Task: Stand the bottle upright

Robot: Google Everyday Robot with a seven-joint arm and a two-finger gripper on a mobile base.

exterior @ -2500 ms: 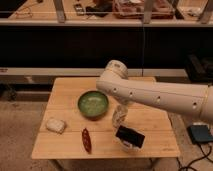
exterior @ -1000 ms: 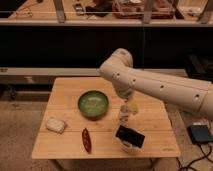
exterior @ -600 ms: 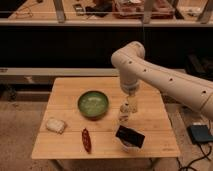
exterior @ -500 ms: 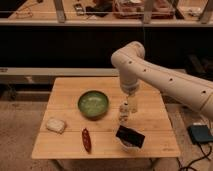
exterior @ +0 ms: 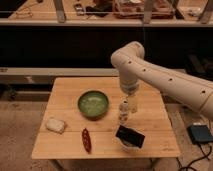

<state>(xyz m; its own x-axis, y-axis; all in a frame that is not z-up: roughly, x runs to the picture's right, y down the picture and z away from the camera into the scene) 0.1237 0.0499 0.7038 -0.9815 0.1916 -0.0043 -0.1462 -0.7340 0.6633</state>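
Note:
My gripper [exterior: 130,103] hangs from the white arm [exterior: 150,75] over the wooden table, just right of the green bowl. It is high above the table.
A dark flat object [exterior: 130,136] rests on a small white dish near the table's front edge. A dark red pepper-shaped thing [exterior: 86,140] and a whitish packet [exterior: 55,125] lie front left. A dark box [exterior: 201,134] sits on the floor at right; shelving runs behind.
The arm rose slightly and shifted a little sideways. The gripper's fingers now show beside the bowl. Little has moved in the last half second.

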